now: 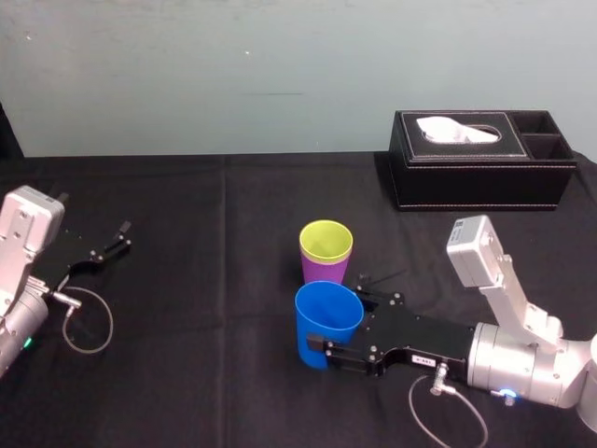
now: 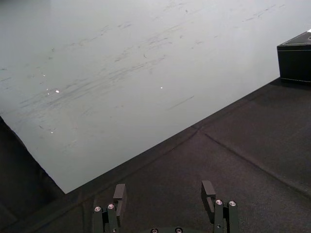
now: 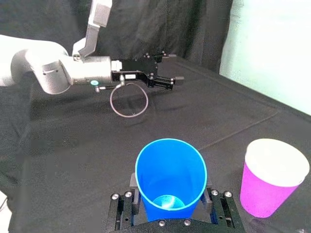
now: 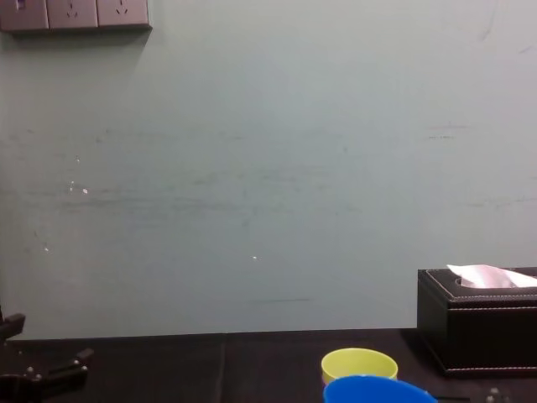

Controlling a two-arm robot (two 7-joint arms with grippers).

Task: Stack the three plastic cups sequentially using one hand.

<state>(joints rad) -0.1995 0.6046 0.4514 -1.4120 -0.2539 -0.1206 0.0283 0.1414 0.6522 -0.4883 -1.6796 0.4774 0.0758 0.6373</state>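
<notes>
A blue cup [image 1: 327, 325] is held upright off the table just in front of the other two, and my right gripper [image 1: 336, 319] is shut on it from the right, one finger on each side of its lower wall. In the right wrist view the blue cup [image 3: 170, 177] sits between the fingers [image 3: 217, 204] of the right gripper [image 3: 170, 209]. The yellow-green cup [image 1: 326, 241] is nested in the purple cup [image 1: 323, 272]; the purple cup [image 3: 270, 189] is beside the blue one. My left gripper [image 1: 118, 239] is parked far left, open and empty, also seen as the left gripper [image 2: 164, 194].
A black tissue box [image 1: 480, 159] stands at the back right of the black cloth-covered table [image 1: 205, 308], also visible as the tissue box [image 4: 478, 323]. A loop of cable [image 1: 89, 322] hangs by the left arm. A pale wall rises behind the table.
</notes>
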